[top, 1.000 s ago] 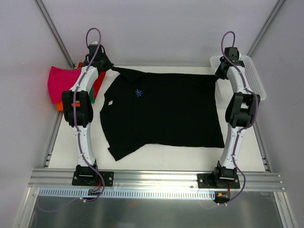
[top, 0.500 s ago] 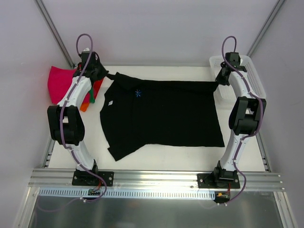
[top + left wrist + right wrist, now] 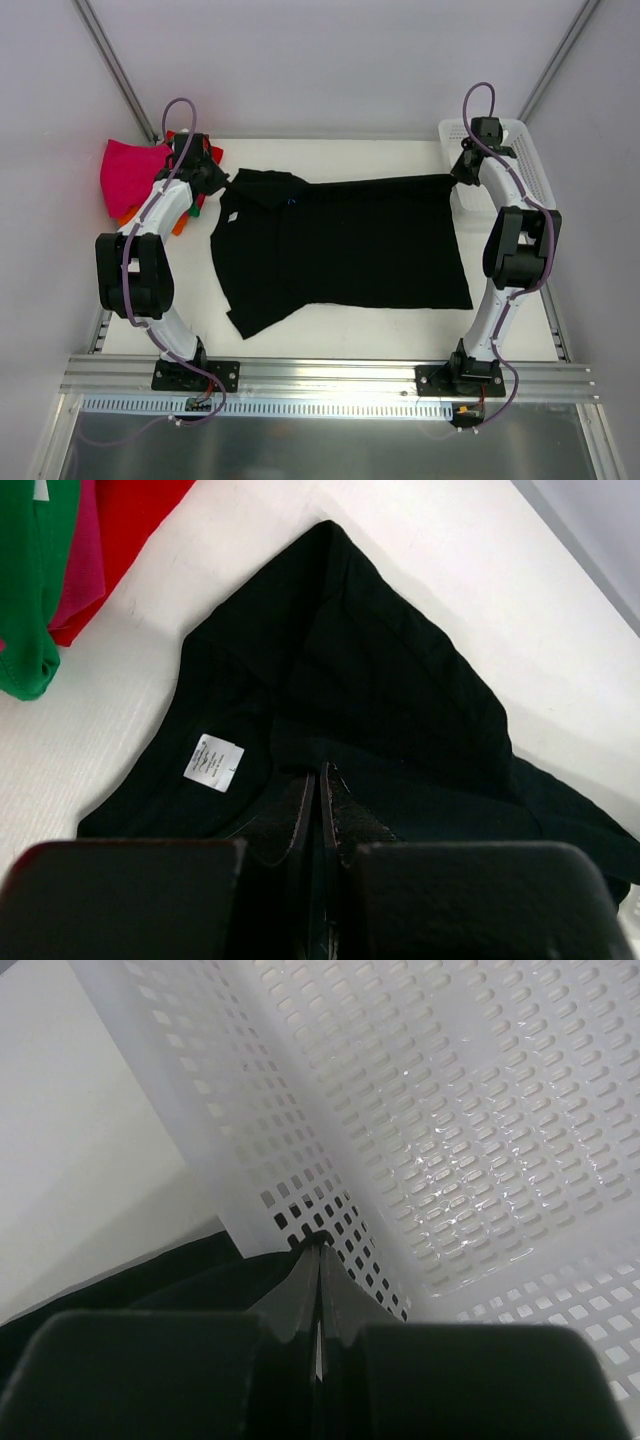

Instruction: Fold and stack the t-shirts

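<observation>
From above, the white mesh basket (image 3: 535, 165) stands on the desk (image 3: 340, 325) just right of the right claw (image 3: 462, 172). What it holds I cannot tell from here. The black shirt (image 3: 340, 250) lies spread on the desk, soft and matte, its far edge stretched in a line between the two claws. The left claw (image 3: 212, 180) is clenched on the collar end and the right claw on the far hem corner. Left of the left claw sits a pile of folded shirts, the pink shirt (image 3: 125, 175) outermost.

In the left wrist view the fingers meet, pinching black cloth that rises ahead of them in a creased peak. A small white label (image 3: 214, 762) sits just left of the fingertips. Further left, a green shirt (image 3: 30, 580) and a red shirt (image 3: 130, 520) lie folded, apart from the black one.

In the right wrist view the fingers press together on a black fold, well above the desk beside the basket's wall. The plastic is glossy, pierced with rows of small rectangular holes, and its slotted floor shows beyond.
</observation>
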Motion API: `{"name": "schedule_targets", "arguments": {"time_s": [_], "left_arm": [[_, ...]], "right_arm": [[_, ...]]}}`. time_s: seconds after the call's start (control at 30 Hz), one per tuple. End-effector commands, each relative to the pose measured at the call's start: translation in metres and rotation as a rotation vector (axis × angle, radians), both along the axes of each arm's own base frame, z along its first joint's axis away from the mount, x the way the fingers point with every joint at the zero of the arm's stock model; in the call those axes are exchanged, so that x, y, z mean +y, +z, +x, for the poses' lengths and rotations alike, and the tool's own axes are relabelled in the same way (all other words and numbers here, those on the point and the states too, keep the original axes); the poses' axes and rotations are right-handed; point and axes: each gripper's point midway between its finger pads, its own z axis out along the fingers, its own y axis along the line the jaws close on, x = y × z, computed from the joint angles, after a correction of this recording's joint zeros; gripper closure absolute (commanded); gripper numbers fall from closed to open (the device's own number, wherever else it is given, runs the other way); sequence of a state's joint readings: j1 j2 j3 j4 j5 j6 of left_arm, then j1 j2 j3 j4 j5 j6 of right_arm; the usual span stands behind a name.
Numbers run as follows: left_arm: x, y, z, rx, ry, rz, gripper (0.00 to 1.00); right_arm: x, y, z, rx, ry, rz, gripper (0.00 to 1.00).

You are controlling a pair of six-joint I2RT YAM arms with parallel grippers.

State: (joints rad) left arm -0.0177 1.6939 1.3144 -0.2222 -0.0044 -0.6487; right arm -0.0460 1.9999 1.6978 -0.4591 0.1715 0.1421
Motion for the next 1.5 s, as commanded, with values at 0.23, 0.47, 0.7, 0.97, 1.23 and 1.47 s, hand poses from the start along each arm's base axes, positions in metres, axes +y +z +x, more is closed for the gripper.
{"name": "schedule_targets", "arguments": {"time_s": [0.23,0.47,0.7,0.97,1.23,1.47], "left_arm": [[0.007,0.022,-0.006,-0.059,0.035,-0.007,1.0],[0.005,0.027,-0.007,-0.068,0.02,-0.01,1.0],[0.005,0.021,-0.005,-0.056,0.021,-0.013,1.0],[0.005,0.019,-0.005,-0.054,0.02,-0.012,1.0],[0.005,0.022,-0.009,-0.06,0.02,-0.012,1.0],[0.005,0.017,-0.011,-0.048,0.019,-0.011,1.0]], "right_arm": [[0.005,0.012,-0.008,-0.015,-0.001,-0.014,1.0],[0.003,0.037,-0.014,-0.099,-0.024,-0.055,0.99],[0.007,0.07,-0.016,-0.2,-0.007,-0.076,1.0],[0.009,0.073,-0.019,-0.21,0.011,-0.072,1.0],[0.023,0.065,-0.023,-0.192,0.039,-0.059,0.99],[0.03,0.056,-0.028,-0.172,0.06,-0.036,0.99]]}}
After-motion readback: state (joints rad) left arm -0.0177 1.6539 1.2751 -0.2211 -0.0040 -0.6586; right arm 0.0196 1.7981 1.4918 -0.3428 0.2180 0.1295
